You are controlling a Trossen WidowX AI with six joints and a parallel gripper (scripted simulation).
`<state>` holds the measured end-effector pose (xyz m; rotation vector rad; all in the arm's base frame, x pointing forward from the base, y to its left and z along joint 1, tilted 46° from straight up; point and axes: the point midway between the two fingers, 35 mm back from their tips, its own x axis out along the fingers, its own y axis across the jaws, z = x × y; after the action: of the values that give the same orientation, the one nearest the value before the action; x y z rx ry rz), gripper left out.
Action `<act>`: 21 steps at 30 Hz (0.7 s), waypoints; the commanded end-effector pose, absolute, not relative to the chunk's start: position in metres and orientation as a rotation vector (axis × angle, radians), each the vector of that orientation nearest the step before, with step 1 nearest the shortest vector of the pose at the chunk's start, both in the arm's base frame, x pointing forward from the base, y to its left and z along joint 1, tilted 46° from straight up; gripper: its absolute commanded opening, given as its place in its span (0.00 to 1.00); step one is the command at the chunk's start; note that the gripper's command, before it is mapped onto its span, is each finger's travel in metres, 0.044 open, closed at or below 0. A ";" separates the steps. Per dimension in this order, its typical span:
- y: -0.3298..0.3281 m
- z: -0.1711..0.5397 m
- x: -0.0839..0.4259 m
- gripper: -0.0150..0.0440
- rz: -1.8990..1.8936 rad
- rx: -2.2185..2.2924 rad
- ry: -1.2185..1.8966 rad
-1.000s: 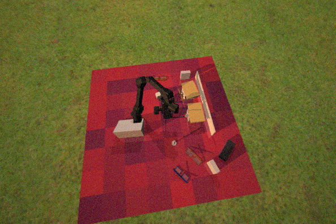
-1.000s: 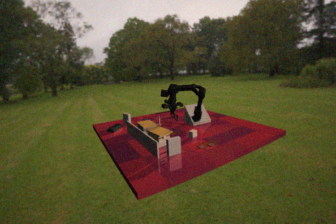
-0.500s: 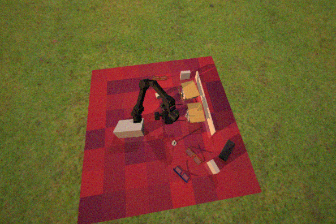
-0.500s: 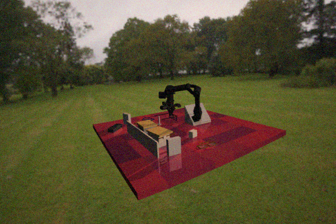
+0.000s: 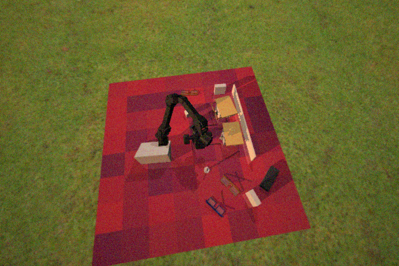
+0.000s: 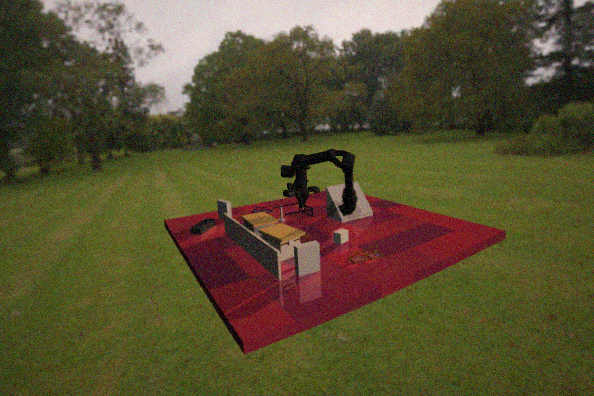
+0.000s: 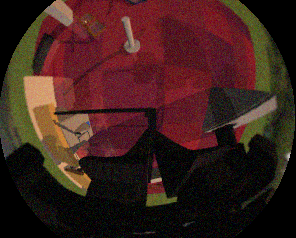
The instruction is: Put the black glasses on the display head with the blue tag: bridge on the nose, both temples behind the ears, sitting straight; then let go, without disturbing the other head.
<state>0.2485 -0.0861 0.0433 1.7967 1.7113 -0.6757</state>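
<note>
Pincer (image 5: 198, 148) (image 6: 302, 209) (image 7: 149, 132) is clamping nearly shut on black glasses (image 6: 309, 212) (image 7: 105, 111), holding them up in front of display heads, not seated yet. Best bet now: keeping frame level, lining temples up with blue tag (image 7: 88, 123) head, creeping in slowly, clearing other head (image 5: 226, 107) (image 6: 282, 233). No readable writing or brands showing, btw.

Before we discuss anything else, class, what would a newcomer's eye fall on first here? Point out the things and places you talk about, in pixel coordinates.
Probably the bright red patchwork mat (image 5: 151, 215) (image 6: 400, 260), spread on the grass. Next, the black arm (image 5: 166, 117) (image 6: 350, 165), arched above it. Then two yellow-topped blocks (image 5: 232, 138) (image 6: 282, 232) beside a long low wall (image 5: 248, 138) (image 6: 252, 242).
</note>
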 end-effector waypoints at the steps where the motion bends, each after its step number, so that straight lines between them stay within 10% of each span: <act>1: -0.082 0.040 0.248 0.25 -0.680 1.799 1.711; 21: -0.066 0.023 0.249 0.25 -0.678 1.799 1.711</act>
<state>0.2496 -0.0697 0.0255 1.7929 1.7090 -0.6771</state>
